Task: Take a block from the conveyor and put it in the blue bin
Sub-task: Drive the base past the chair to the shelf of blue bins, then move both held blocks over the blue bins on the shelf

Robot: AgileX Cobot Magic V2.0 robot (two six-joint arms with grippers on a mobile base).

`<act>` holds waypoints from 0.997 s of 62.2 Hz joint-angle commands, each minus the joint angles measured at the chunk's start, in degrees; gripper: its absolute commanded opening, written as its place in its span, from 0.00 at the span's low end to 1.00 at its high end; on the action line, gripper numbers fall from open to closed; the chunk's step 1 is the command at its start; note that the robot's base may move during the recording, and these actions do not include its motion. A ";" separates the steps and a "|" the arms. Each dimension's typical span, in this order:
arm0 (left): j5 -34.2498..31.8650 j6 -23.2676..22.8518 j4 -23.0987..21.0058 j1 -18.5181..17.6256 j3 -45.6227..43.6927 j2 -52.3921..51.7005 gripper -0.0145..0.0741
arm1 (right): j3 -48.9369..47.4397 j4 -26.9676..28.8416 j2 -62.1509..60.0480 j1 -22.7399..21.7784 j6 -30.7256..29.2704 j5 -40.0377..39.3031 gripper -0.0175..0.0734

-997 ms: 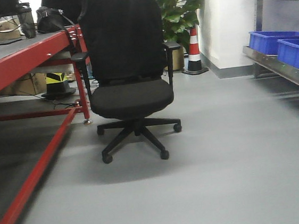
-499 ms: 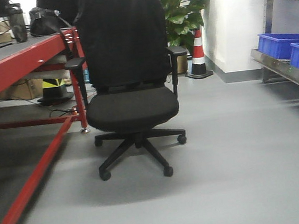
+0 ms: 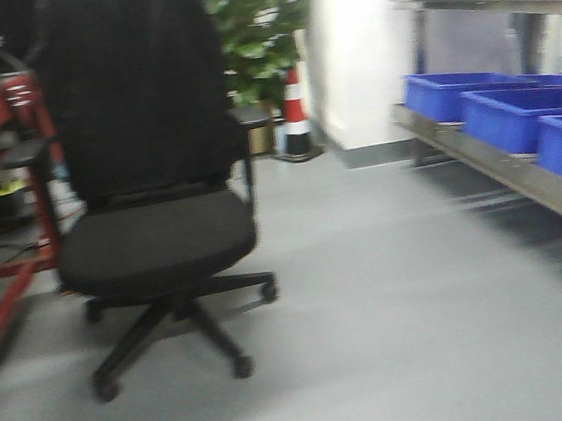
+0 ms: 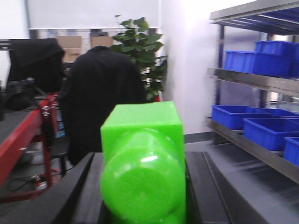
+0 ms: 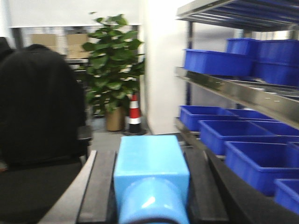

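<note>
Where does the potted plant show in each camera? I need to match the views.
Front-facing: potted plant top centre, just right of the black office chair.
Left wrist: plant top centre, above the green block, behind the chair.
Right wrist: plant upper left of centre, right of the chair.
Shared landmark: the chair, left of the plant everywhere.

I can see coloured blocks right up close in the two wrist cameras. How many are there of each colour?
bright green plastic block: 1
light blue plastic block: 1
Total: 2 blocks
</note>
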 commanded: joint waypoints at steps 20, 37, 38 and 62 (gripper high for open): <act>-1.08 -0.21 -0.45 -0.28 -0.08 -0.31 0.04 | 0.07 -0.36 -0.02 -0.22 -0.17 -1.33 0.01; -1.08 -0.21 -0.45 -0.28 -0.08 -0.31 0.04 | 0.07 -0.36 -0.02 -0.22 -0.17 -1.33 0.01; -1.08 -0.21 -0.45 -0.28 -0.08 -0.31 0.04 | 0.07 -0.36 -0.02 -0.22 -0.17 -1.33 0.01; -1.08 -0.21 -0.45 -0.28 -0.08 -0.31 0.04 | 0.07 -0.36 -0.02 -0.22 -0.17 -1.33 0.01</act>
